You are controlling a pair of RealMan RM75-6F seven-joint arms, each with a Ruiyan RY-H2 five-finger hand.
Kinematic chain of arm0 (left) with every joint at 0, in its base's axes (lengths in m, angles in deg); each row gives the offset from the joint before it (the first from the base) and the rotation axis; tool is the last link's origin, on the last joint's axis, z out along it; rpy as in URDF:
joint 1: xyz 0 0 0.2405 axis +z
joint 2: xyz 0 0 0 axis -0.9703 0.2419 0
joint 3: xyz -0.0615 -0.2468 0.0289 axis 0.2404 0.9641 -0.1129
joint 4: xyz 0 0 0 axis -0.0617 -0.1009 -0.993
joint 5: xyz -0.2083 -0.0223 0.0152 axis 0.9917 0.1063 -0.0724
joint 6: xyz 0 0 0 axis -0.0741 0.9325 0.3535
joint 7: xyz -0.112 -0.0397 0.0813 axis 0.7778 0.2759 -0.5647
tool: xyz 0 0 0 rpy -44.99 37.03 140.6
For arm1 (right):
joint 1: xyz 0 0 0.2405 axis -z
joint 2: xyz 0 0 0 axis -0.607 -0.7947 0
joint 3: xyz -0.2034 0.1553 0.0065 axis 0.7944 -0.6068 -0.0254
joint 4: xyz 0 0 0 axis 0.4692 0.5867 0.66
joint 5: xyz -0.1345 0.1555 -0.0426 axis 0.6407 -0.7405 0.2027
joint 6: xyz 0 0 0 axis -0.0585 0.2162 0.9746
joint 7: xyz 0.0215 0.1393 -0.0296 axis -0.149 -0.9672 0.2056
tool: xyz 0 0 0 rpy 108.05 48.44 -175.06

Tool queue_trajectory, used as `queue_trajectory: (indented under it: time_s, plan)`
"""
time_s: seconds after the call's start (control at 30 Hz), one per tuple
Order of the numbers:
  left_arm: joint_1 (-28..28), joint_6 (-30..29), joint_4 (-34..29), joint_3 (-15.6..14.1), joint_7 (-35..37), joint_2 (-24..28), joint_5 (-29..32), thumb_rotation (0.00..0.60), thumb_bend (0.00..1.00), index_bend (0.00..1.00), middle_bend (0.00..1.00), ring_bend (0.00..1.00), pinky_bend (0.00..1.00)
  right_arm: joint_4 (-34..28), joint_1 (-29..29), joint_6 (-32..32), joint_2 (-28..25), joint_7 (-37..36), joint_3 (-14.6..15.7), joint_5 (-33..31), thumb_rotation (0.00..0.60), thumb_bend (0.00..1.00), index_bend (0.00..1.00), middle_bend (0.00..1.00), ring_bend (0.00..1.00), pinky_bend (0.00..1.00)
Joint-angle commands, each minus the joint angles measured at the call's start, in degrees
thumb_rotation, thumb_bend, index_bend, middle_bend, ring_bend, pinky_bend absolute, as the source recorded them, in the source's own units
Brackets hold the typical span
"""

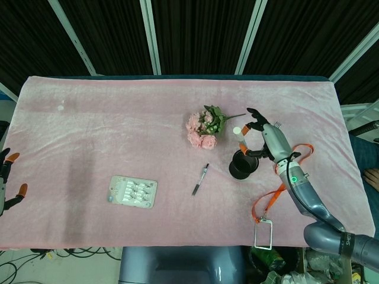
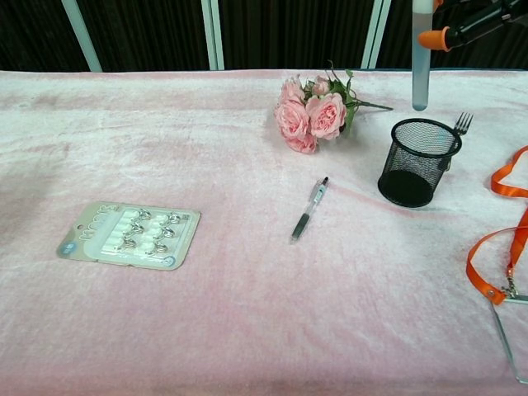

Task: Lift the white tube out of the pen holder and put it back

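Chest view: white tube (image 2: 421, 58) upright in right robot hand (image 2: 470, 21).

The desk (image 2: 247, 330) wears a soft, matt pink plush cloth. The pen holder (image 2: 417, 162) is black wire mesh, matt. The white tube (image 2: 421, 58) looks like smooth, translucent plastic. At three o'clock lies a woven orange lanyard (image 2: 495, 239); the fork (image 2: 460, 125) is shiny metal.
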Motion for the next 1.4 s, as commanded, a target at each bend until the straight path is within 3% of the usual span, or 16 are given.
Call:
queue_trajectory:
  time_s: [0.03, 0.67, 1.0, 1.4]
  plan:
    - [0.0, 0.0, 0.0, 0.1, 0.0, 0.0, 0.1, 0.600, 0.35, 0.12, 0.03, 0.00, 0.04, 1.6, -0.3, -2.7, -0.1, -3.5, -0.6, -1.2, 0.600, 0.35, 0.69, 0.05, 0.09, 0.17]
    - [0.1, -0.1, 0.0, 0.1, -0.3, 0.1, 0.3, 0.600, 0.35, 0.12, 0.03, 0.00, 0.04, 3.3, -0.7, -5.9, -0.4, -4.7, 2.5, -0.5, 0.600, 0.35, 0.69, 0.05, 0.09, 0.17]
    - [0.0, 0.2, -0.3, 0.0, -0.7, 0.1, 0.4, 0.600, 0.35, 0.12, 0.03, 0.00, 0.04, 6.7, -0.9, -6.3, 2.5, -4.1, 4.8, 0.0, 0.600, 0.35, 0.69, 0.05, 0.09, 0.17]
    - [0.1, 0.9, -1.1, -0.1, -1.0, 0.5, 0.9, 0.600, 0.35, 0.12, 0.03, 0.00, 0.04, 11.6, -0.4, -7.2, 7.2, -8.7, 7.2, 4.9, 0.600, 0.35, 0.69, 0.05, 0.08, 0.17]
